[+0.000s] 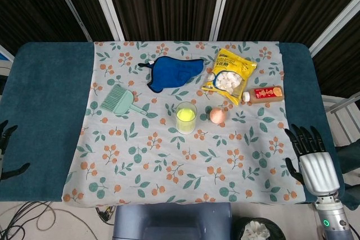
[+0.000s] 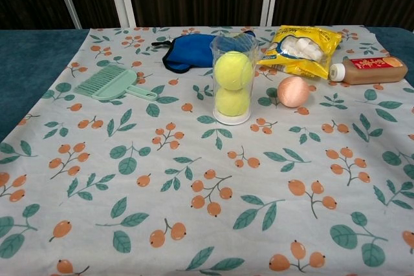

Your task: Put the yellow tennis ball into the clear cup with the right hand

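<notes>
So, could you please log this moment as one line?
right hand: open, off cloth | left hand: idle | clear cup: two tennis balls inside, upright

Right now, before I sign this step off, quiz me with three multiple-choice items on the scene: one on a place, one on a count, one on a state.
1. Where is the peach-coloured ball?
A. inside the cup
B. on the cloth, right of the cup
C. on the blue pouch

2. How many yellow tennis balls are in the clear plastic cup?
A. none
B. one
C. two

3. The right robot hand is:
A. open, holding nothing
B. gripping the cup
C. holding a ball

Answers: 1 B, it lies on the floral cloth beside the cup. 2 C, the chest view shows two stacked. 3 A, its fingers are apart at the table's right edge.
</notes>
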